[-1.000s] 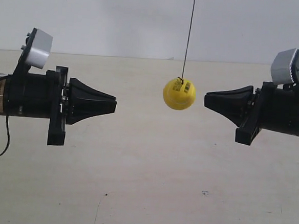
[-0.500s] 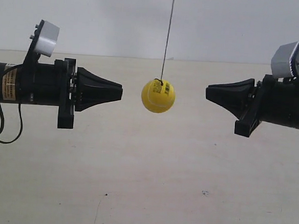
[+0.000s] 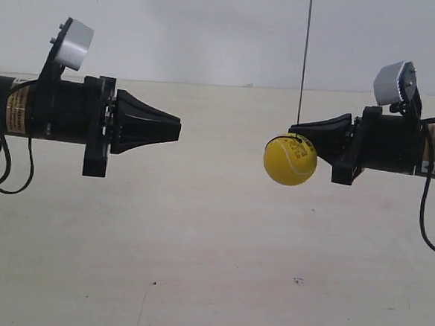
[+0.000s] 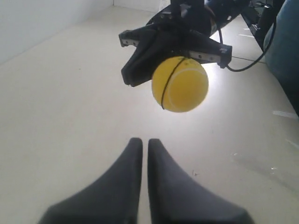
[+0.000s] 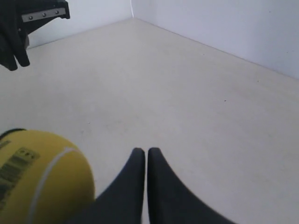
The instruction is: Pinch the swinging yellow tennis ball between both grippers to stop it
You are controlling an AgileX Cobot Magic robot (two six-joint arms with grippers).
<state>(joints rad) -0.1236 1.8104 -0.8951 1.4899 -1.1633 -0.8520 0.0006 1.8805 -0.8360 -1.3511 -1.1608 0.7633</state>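
**Yellow tennis ball at right gripper's tip, well apart from left gripper**

Ext. view: yellow tennis ball (image 3: pixel 290 160) hangs on a thin dark string (image 3: pixel 304 65) above the pale table (image 3: pixel 211 252). It sits at and slightly below the tip of the right gripper (image 3: pixel 294 129), the arm at this view's right. Touching or just short of it: can't tell. The left gripper (image 3: pixel 176 129), at this view's left, points at the ball across a wide gap. Both arms lie approx. level, each w/ a white-grey box (image 3: pixel 73 43) on top.

Left wrist view: left gripper (image 4: pixel 141 142) has its fingers closed together, only a thin slit between, nothing held. The ball (image 4: pixel 180 84) hangs ahead, clear of them, in front of the right gripper (image 4: pixel 140 70). Dark line crosses the ball.

Right wrist view: right gripper (image 5: pixel 141 151) fingers likewise pressed together, holding nothing. The ball (image 5: pixel 37 182) is close alongside them, pale seam and dark printed marks showing. Left gripper (image 5: pixel 18 42) shows far off at the frame corner.
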